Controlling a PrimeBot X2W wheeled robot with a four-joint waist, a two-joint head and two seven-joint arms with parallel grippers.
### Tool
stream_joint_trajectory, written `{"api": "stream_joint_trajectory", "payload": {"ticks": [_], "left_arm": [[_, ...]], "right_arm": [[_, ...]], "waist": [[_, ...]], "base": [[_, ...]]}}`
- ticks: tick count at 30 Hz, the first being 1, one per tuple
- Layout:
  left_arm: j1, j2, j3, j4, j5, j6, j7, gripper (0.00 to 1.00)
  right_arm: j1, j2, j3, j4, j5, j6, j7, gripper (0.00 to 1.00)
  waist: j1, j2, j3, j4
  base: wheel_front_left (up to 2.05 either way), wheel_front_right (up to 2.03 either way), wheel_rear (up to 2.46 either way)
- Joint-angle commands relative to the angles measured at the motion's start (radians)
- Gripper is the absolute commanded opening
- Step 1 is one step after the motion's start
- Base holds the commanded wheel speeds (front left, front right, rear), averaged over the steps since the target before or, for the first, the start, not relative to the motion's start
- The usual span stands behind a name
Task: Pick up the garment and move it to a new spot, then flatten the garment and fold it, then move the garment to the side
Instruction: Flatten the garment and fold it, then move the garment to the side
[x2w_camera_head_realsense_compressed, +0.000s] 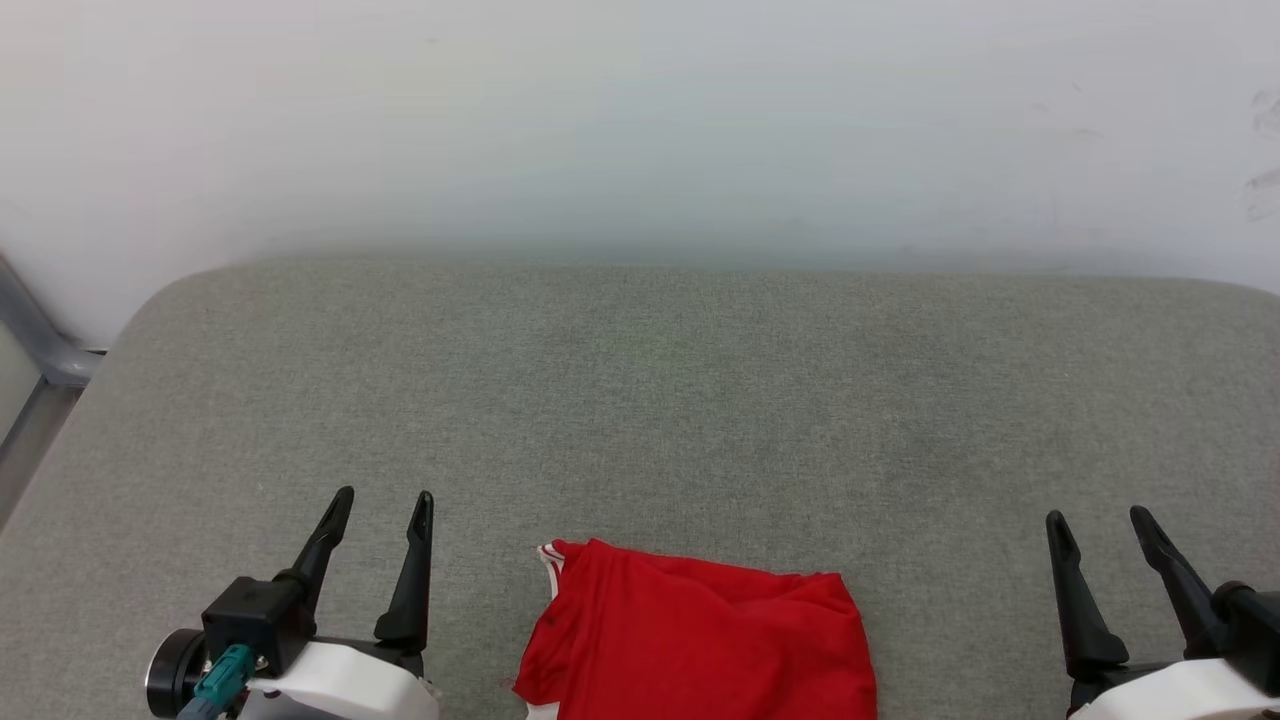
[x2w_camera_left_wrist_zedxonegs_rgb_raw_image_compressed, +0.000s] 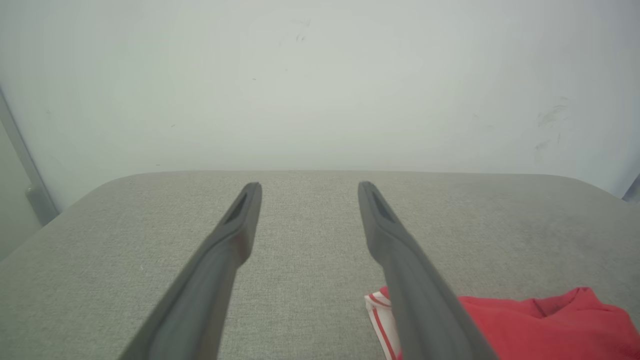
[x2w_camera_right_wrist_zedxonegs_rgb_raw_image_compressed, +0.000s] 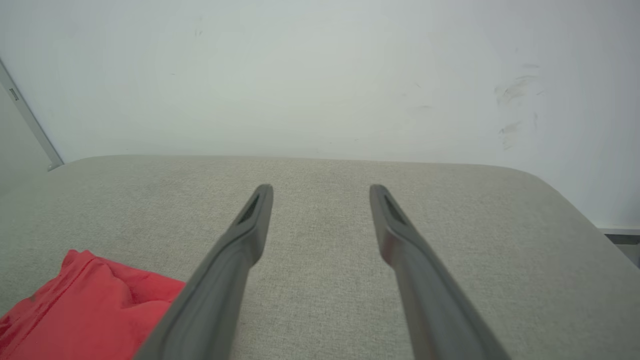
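Note:
The garment (x2w_camera_head_realsense_compressed: 700, 640) is a red bundle with a bit of white and red striped trim, lying folded on the grey padded surface at the bottom centre of the head view. Its lettering is hidden. My left gripper (x2w_camera_head_realsense_compressed: 385, 500) hovers open to its left, nothing between the fingers. My right gripper (x2w_camera_head_realsense_compressed: 1100, 520) stands open well to its right, also holding nothing. In the left wrist view the garment (x2w_camera_left_wrist_zedxonegs_rgb_raw_image_compressed: 540, 325) shows at the lower right, beside my left gripper (x2w_camera_left_wrist_zedxonegs_rgb_raw_image_compressed: 307, 186). In the right wrist view the garment (x2w_camera_right_wrist_zedxonegs_rgb_raw_image_compressed: 85, 310) sits at the lower left of my right gripper (x2w_camera_right_wrist_zedxonegs_rgb_raw_image_compressed: 320, 189).
The grey padded surface (x2w_camera_head_realsense_compressed: 650, 400) stretches back to a pale wall (x2w_camera_head_realsense_compressed: 640, 120). Its rounded corners fall away at the far left and far right. A grey metal frame (x2w_camera_head_realsense_compressed: 40, 350) stands past the left edge.

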Motion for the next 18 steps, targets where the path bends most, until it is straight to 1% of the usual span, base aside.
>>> {"api": "stream_joint_trajectory", "payload": {"ticks": [1,7,10,13,18], "left_arm": [[0.008,-0.002,0.004,0.004,0.006,-0.003,-0.006,1.0],[-0.002,-0.012,0.012,0.011,0.004,-0.01,-0.006,1.0],[-0.018,-0.02,0.02,0.011,0.004,-0.015,-0.006,1.0],[-0.025,-0.029,0.028,0.001,0.013,-0.023,-0.006,1.0],[-0.046,-0.043,0.039,-0.017,0.027,-0.036,-0.006,1.0]], "right_arm": [[0.01,0.003,0.004,-0.004,0.012,0.0,0.0,1.0],[0.009,0.003,-0.007,0.011,0.044,0.0,0.026,1.0],[0.018,0.003,-0.03,0.044,0.087,0.0,0.081,1.0],[0.024,0.003,-0.038,0.083,0.132,0.0,0.172,1.0],[0.027,-0.003,-0.016,0.116,0.198,0.0,0.374,1.0]], "waist": [[0.0001,-0.0001,-0.003,-0.001],[0.0001,-0.0001,-0.003,0.001],[0.0001,-0.0001,0.007,0.01],[0.0001,-0.0001,0.02,0.026],[0.0001,-0.0001,0.063,0.056]], "base": [[0.0,0.0,0.0],[0.0,0.0,0.0],[0.0,0.0,0.0],[0.0,0.0,0.0],[0.0,0.0,0.0]]}}
